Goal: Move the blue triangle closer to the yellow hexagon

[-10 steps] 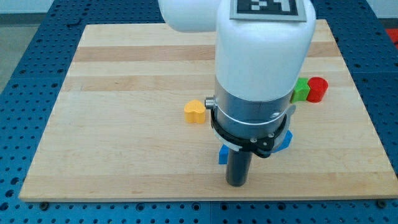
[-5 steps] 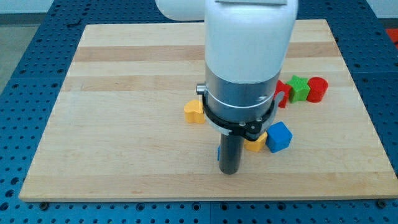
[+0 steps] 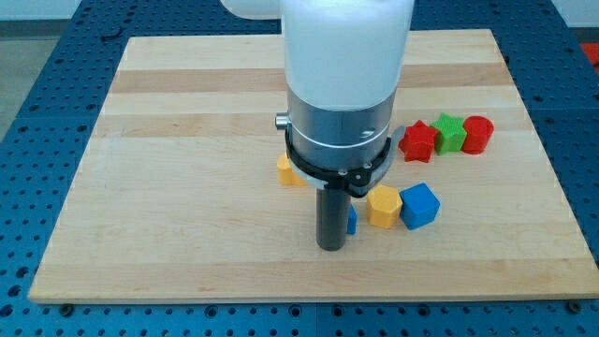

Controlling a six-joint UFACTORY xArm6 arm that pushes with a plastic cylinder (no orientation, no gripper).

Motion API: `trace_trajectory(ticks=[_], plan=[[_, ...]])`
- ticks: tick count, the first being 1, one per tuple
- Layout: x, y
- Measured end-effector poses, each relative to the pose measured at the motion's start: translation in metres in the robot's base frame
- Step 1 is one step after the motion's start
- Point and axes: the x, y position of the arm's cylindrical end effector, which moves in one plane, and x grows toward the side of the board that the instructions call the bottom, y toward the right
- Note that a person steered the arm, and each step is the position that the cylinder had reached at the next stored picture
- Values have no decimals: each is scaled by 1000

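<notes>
While my tip (image 3: 329, 247) sits down on board, no pincer fitted, blue triangle (image 3: 351, 219) peeks just right of rod, near yellow hexagon (image 3: 384, 206). Step: approach done. Next: short rightward push toward hexagon.

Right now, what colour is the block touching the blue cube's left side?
Yellow: the yellow hexagon block, clearest in the camera view.
</notes>
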Motion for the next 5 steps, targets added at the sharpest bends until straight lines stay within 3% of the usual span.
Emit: trace_trajectory(ticks=[3, 4, 5], plan=[[-2, 11], [14, -12], [8, -70]])
